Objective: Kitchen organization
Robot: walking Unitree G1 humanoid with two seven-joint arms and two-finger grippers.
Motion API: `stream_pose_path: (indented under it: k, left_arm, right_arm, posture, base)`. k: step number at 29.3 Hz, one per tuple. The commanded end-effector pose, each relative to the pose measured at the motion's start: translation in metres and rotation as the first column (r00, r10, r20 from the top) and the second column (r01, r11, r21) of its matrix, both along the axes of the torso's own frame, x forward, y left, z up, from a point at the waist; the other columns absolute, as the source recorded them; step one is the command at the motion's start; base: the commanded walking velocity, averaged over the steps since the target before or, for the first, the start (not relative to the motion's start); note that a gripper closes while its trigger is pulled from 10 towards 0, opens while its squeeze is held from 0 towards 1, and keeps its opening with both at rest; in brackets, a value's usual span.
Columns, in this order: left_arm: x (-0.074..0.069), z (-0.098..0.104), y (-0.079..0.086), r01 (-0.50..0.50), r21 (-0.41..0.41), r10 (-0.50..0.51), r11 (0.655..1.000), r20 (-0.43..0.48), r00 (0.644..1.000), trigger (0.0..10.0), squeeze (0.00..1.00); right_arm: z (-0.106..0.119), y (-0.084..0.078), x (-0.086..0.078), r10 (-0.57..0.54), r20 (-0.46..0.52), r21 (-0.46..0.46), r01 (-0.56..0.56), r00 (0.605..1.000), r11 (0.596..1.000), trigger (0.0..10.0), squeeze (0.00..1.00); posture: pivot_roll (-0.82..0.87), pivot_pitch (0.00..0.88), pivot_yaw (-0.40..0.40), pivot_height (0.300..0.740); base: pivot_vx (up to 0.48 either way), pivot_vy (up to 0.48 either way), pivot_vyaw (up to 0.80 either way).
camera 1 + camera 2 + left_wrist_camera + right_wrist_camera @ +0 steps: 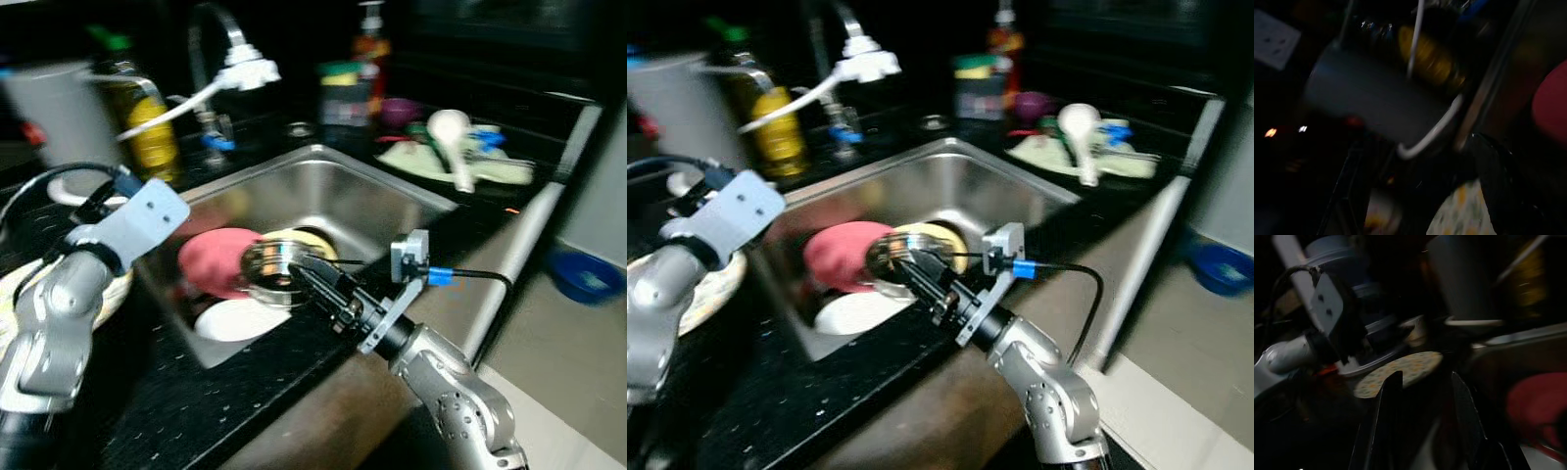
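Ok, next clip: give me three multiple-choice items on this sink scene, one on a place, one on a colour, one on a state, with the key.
1. Where is the red plate?
A. on the floor
B. inside the steel sink
C. on the counter by the white ladle

2. What colour is the bowl on the floor?
A. blue
B. yellow
C. white

3. How does the right end effector stand?
A. hanging idle beside the robot
B. pressed on the faucet
C. reaching over the sink at the shiny metal bowl

Key: 1 B, the red plate lies in the basin beside a white plate. 2 A, the floor bowl at the far right is blue. 3 C, its black fingers reach over the sink at the metal bowl.
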State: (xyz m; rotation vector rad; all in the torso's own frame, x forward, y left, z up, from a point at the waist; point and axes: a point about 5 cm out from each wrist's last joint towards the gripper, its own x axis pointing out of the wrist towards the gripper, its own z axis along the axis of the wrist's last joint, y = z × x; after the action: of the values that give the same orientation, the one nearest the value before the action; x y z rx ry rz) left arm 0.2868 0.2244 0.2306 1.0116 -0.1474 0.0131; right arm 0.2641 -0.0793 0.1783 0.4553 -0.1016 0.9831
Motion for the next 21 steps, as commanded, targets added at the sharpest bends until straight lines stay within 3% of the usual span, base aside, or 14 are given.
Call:
stream_pose_path:
  k: [1,6,7,8,10,11,12,14,16,18,20,21]
  left_arm:
    - [-0.004,-0.007,-0.007,0.019,0.042,-0.017,0.999,-0.044,0.999,10.0,0.00]
    - [-0.015,-0.009,-0.018,0.131,0.136,-0.106,0.982,-0.177,0.978,10.0,0.00]
    - [-0.018,-0.013,-0.021,0.180,0.149,-0.140,0.972,-0.243,0.960,10.0,0.00]
    - [-0.018,-0.013,-0.021,0.180,0.149,-0.140,0.972,-0.243,0.960,10.0,0.00]
    - [-0.028,-0.026,-0.022,0.235,0.155,-0.160,0.960,-0.385,0.909,10.0,0.00]
    - [-0.028,-0.026,-0.022,0.235,0.155,-0.160,0.960,-0.385,0.909,10.0,0.00]
    - [-0.033,-0.034,-0.016,0.231,0.183,-0.127,0.956,-0.449,0.884,10.0,0.00]
    - [-0.034,-0.037,-0.012,0.224,0.193,-0.109,0.955,-0.475,0.873,10.0,0.00]
    - [-0.039,-0.050,0.000,0.216,0.245,-0.044,0.945,-0.561,0.827,10.0,0.00]
    - [-0.039,-0.050,0.000,0.216,0.245,-0.044,0.945,-0.561,0.827,10.0,0.00]
    - [-0.045,-0.061,0.014,0.217,0.295,0.021,0.931,-0.635,0.772,10.0,0.00]
    - [-0.045,-0.063,0.020,0.202,0.309,0.049,0.929,-0.646,0.762,10.0,0.00]
  right_arm:
    - [0.000,0.001,-0.002,0.018,0.006,0.001,-0.018,1.000,1.000,10.0,0.00]
    - [-0.001,0.001,-0.002,0.037,-0.012,0.017,-0.037,0.999,0.999,10.0,0.00]
    - [-0.001,0.001,-0.001,0.036,-0.017,0.017,-0.036,0.999,0.999,10.0,0.00]
    - [-0.001,0.001,-0.001,0.036,-0.017,0.017,-0.036,0.999,0.999,10.0,0.00]
    - [-0.002,0.002,0.000,0.037,-0.019,0.010,-0.037,0.999,0.999,10.0,0.00]
    - [-0.002,0.002,0.000,0.037,-0.019,0.010,-0.037,0.999,0.999,10.0,0.00]
    - [-0.002,0.003,0.000,0.036,-0.020,0.011,-0.036,0.999,0.999,10.0,0.00]
    - [-0.002,0.003,0.000,0.035,-0.020,0.012,-0.035,0.999,0.999,10.0,0.00]
    - [-0.002,0.003,0.000,0.035,-0.020,0.013,-0.035,0.999,0.999,10.0,0.00]
    - [-0.002,0.003,0.000,0.035,-0.020,0.013,-0.035,0.999,0.999,10.0,0.00]
    - [-0.002,0.003,-0.001,0.035,-0.018,0.013,-0.035,0.999,0.999,10.0,0.00]
    - [-0.002,0.003,-0.001,0.034,-0.018,0.014,-0.034,0.999,0.999,10.0,0.00]
  posture:
    - [0.02,0.000,-0.012,0.740]
    - [0.04,0.000,-0.021,0.740]
    - [0.04,0.000,-0.019,0.740]
    - [0.04,0.000,-0.019,0.740]
    - [0.04,0.000,-0.016,0.740]
    - [0.04,0.000,-0.016,0.740]
    - [0.04,0.000,-0.012,0.740]
    - [0.04,0.000,-0.012,0.740]
    - [0.04,0.000,-0.009,0.740]
    - [0.04,0.000,-0.009,0.740]
    - [0.03,0.000,-0.001,0.740]
    - [0.03,0.000,-0.002,0.740]
  base:
    - [0.000,0.000,0.80]
    - [0.000,0.000,0.79]
    - [0.000,0.000,0.00]
    - [0.000,0.000,0.00]
    - [0.000,0.000,0.00]
    - [0.000,0.000,0.00]
    - [0.000,0.000,0.00]
    - [0.000,0.000,0.00]
    - [0.000,0.000,0.00]
    - [0.000,0.000,0.00]
    - [0.000,0.000,0.00]
    - [0.000,0.000,0.00]
